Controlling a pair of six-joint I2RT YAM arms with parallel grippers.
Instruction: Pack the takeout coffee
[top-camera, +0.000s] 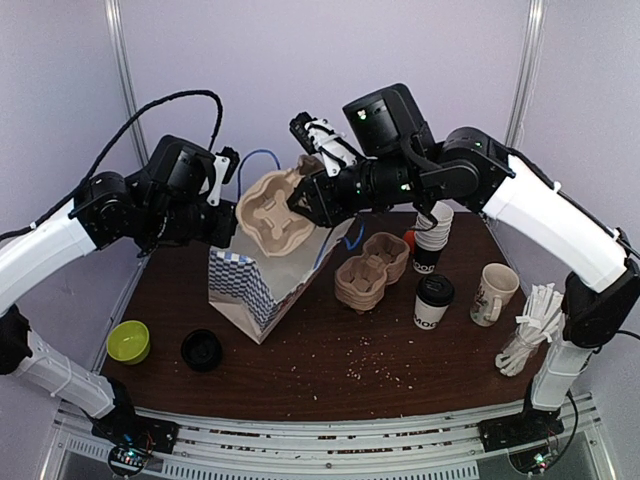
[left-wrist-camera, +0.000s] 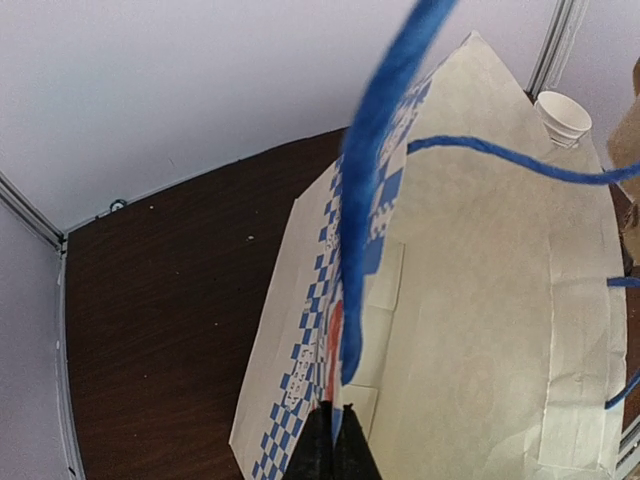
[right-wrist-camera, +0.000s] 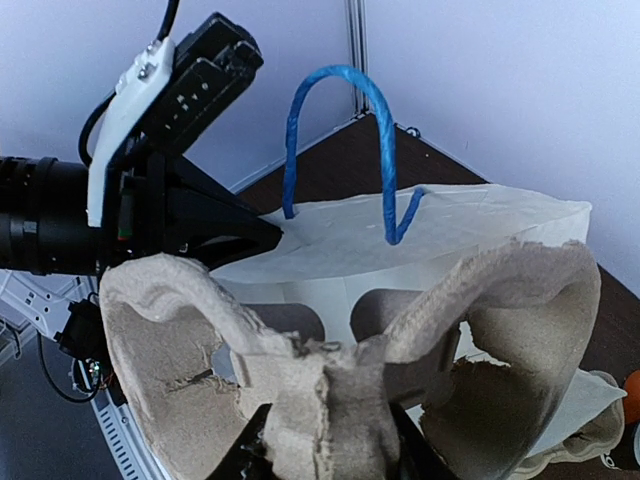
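Table (top-camera: 330, 375) front edge first: green bowl (top-camera: 128, 341) and loose black lid (top-camera: 202, 350) near-left, bundle of white sticks (top-camera: 527, 335) near-right. Takeout coffee (top-camera: 433, 302) stands upright mid-right, lid on, untouched, with the cream mug (top-camera: 493, 293) just beside it on its right. Behind it is a stack of lidless cups (top-camera: 432, 240), and left of that a pile of pulp trays (top-camera: 372, 270). Paper bag (top-camera: 250, 290) sits centre-left, tilted, mouth up. Left gripper (left-wrist-camera: 335, 445) is clamped tight, apparently on the bag rim by the blue handle (right-wrist-camera: 335, 90), holding the mouth up. Right gripper (top-camera: 303, 203) is clenched on a pulp cup carrier (top-camera: 272, 218), hanging over the bag mouth and not yet inside. Judgement on the cup: thin paper wall, soft, crushes under a hard squeeze. The press-fit lid could pop. Fill level unknown, so treat it as heavy and sloshy. Best hold is around the body just under the lid rim with a gentle close, kept vertical. Neither arm is free for it now.
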